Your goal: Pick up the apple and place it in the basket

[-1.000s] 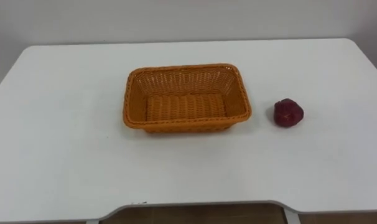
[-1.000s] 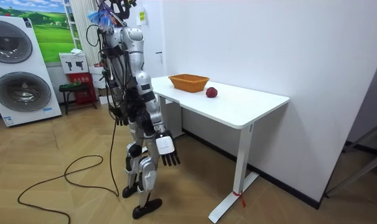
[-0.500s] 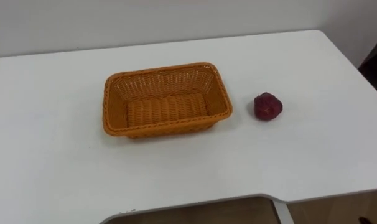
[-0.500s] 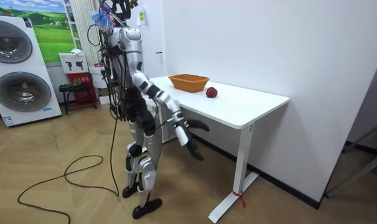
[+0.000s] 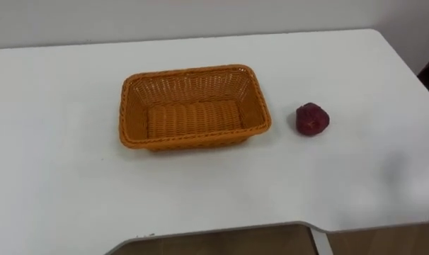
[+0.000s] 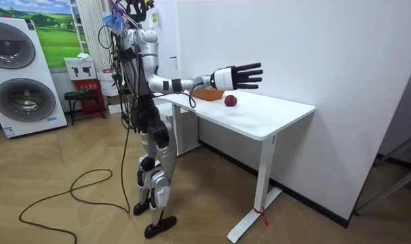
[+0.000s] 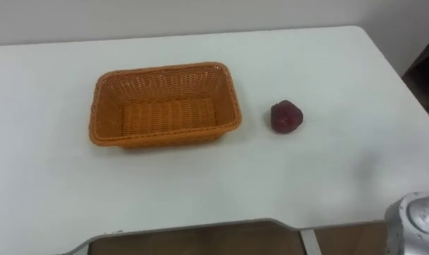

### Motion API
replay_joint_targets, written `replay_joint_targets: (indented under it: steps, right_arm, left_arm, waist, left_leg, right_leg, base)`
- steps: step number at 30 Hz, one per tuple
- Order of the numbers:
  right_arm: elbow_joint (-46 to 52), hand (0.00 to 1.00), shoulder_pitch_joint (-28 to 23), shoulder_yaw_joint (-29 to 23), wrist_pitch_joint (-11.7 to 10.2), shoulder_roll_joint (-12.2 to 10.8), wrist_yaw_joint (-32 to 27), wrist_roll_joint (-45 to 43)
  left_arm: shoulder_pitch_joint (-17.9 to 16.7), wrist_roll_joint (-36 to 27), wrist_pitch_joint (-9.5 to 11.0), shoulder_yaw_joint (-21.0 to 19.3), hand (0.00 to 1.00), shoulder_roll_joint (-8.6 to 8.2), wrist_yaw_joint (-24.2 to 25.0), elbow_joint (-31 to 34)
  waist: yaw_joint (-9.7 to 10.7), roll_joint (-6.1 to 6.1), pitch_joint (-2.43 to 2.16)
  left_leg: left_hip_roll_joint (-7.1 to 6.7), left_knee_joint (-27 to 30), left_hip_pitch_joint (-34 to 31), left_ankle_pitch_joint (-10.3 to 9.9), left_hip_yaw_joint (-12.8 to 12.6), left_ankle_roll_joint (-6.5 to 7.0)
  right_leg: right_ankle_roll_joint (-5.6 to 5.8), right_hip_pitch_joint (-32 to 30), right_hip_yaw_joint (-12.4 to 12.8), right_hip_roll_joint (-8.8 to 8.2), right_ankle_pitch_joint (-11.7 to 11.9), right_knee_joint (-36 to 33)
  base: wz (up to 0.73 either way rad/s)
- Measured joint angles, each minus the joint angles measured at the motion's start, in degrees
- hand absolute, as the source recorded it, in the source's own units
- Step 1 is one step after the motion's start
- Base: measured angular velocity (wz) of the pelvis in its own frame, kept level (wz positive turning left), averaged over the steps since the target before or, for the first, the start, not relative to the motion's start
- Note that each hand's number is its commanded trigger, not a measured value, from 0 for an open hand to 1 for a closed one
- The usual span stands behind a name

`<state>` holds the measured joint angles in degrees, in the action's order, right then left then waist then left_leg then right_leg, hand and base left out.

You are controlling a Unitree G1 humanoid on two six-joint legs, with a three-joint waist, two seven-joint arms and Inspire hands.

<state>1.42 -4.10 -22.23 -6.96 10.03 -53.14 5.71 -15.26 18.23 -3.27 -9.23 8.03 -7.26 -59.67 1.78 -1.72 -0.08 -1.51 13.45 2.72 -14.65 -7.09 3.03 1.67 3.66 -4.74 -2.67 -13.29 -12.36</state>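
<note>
An orange rectangular woven basket sits on the white surface, left of centre. A dark red apple lies to its right on the surface, near but apart.

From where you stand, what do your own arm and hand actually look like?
The right hand has slim black fingers on a white body. Its arm is silver-grey with dark sections, built of rounded segments, and a thin dark cable loops beneath the forearm.
</note>
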Motion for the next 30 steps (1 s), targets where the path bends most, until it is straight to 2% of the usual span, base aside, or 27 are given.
replay_joint_targets:
  steps: [3,9,11,14,16,19,22,25,30]
  right_arm:
    - [0.58,0.0,-0.06,2.91,-0.16,0.05,2.92,-0.08]
    - [0.58,0.0,-0.69,9.14,-0.57,0.35,13.15,-0.37]
    - [0.57,0.0,-0.7,12.01,-0.51,1.69,16.65,-0.57]
    - [0.13,0.0,-0.76,14.23,-0.51,1.96,22.66,-1.02]
    - [-0.83,0.0,-0.77,14.47,-0.42,1.96,26.22,-1.31]
    - [-0.94,0.0,-0.87,14.63,-0.35,1.96,30.24,-1.43]
    - [-2.88,0.0,-0.87,15.16,-0.35,1.97,33.28,-1.7]
    - [-4.02,0.0,-0.89,16.13,-0.26,1.96,35.88,-1.87]
    - [-6.02,0.0,-0.9,16.66,-0.23,1.99,39.95,-2.38]
  left_arm:
    - [-0.2,-0.03,0.77,1.07,0.0,0.04,0.03,-0.08]
    - [-1.12,-0.13,1.05,1.52,0.0,0.03,0.99,-0.09]
    - [-1.0,-0.12,1.05,1.6,0.0,0.06,1.9,0.07]
    - [-0.84,0.11,1.25,1.58,0.0,0.5,3.72,0.72]
    - [-0.97,0.12,1.27,1.58,0.0,0.59,4.6,1.34]
    - [-1.6,0.14,1.29,1.58,0.0,0.77,5.8,2.32]
    - [-1.77,0.21,1.28,1.6,0.0,0.92,6.51,2.46]
    - [-1.76,0.45,1.28,1.68,0.0,0.91,6.9,2.62]
    - [-1.74,1.12,1.28,2.52,0.0,1.08,6.91,2.77]
  waist:
    - [-0.78,0.26,0.02]
    - [-0.99,0.73,0.02]
    - [-1.41,0.78,-0.02]
    - [-2.07,0.52,-0.18]
    - [-2.38,0.28,-0.33]
    - [-2.89,-0.07,-0.31]
    - [-3.25,-0.68,-0.13]
    - [-3.37,-1.1,0.26]
    - [-3.44,-1.02,0.27]
  left_leg:
    - [0.05,-0.1,-0.1,0.02,0.01,0.0]
    - [0.62,-0.1,-0.2,0.02,-0.16,0.0]
    - [0.68,-0.1,-0.25,0.03,-0.06,-0.03]
    - [0.77,-0.1,-0.06,0.11,-0.08,-0.16]
    - [0.78,-0.1,0.09,0.12,0.01,-0.17]
    - [0.77,-0.1,0.15,0.12,0.11,-0.19]
    - [0.8,-0.11,0.77,0.14,0.19,-0.21]
    - [0.8,-0.02,0.76,0.14,0.39,-0.21]
    - [0.75,0.11,0.39,0.14,0.88,-0.2]
  right_leg:
    - [0.02,0.21,-0.01,0.08,0.42,0.76]
    - [-0.02,0.05,-0.03,0.2,0.59,0.78]
    - [-0.06,-0.04,0.03,0.25,0.61,0.77]
    - [-0.15,0.24,-0.02,0.35,0.67,0.84]
    - [-0.16,0.48,-0.08,0.35,0.67,0.95]
    - [-0.23,0.78,-0.12,0.34,0.74,1.36]
    - [-0.27,1.64,-0.15,0.44,0.93,1.8]
    - [-0.28,2.1,-0.31,0.43,1.0,1.81]
    - [-0.18,1.9,-0.5,0.4,1.26,1.76]
  base:
    - [0.0]
    - [-0.01]
    - [0.0]
    - [0.0]
    - [0.02]
    - [0.0]
    - [0.0]
    - [0.01]
    - [0.02]
